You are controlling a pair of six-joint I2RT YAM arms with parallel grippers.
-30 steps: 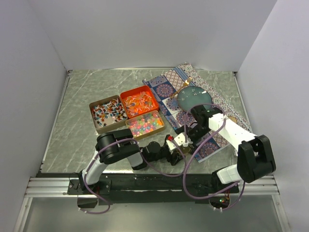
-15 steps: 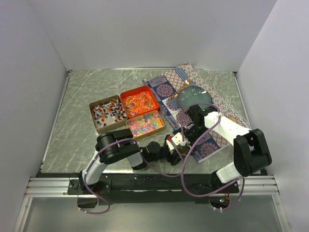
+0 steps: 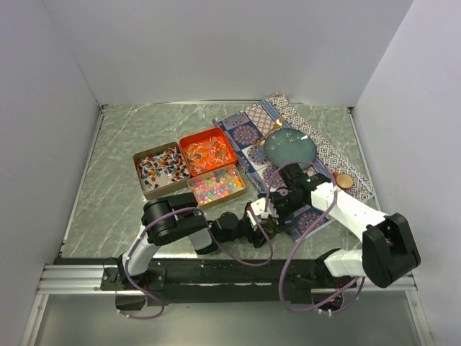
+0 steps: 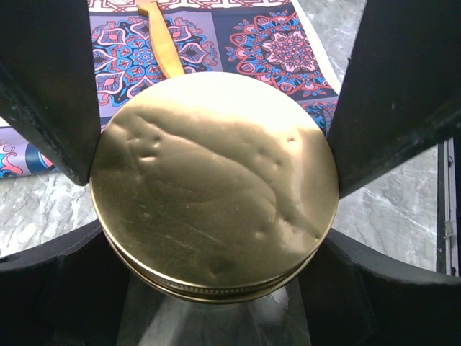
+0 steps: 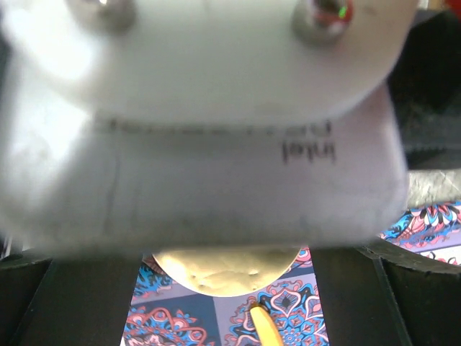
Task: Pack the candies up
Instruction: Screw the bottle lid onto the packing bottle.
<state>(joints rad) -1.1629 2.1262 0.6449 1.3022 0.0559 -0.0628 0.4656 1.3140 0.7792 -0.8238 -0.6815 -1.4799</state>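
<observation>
The candies lie in three open tins: wrapped ones (image 3: 162, 167), orange-red pieces (image 3: 207, 151) and bead-like jellies (image 3: 216, 184). Near the front edge my left gripper (image 3: 261, 220) (image 4: 212, 234) is shut on a clear glass jar (image 4: 209, 317), just under its round gold lid (image 4: 216, 180). My right gripper (image 3: 277, 204) (image 5: 227, 288) faces it from the other side. Its dark fingers (image 4: 403, 86) press against both sides of that gold lid (image 5: 227, 270). The left wrist's white camera housing (image 5: 216, 122) hides most of the right wrist view.
A patterned cloth (image 3: 317, 144) covers the right side of the table, with a round blue-grey glass disc (image 3: 289, 146) and a small brown round piece (image 3: 344, 180) on it. A yellow wooden stick (image 4: 162, 43) lies on the cloth beyond the jar. Walls close in on three sides.
My right gripper has moved toward the left gripper and narrowed onto the gold lid. The small brown piece on the cloth has come into view. The left arm has stayed still.
</observation>
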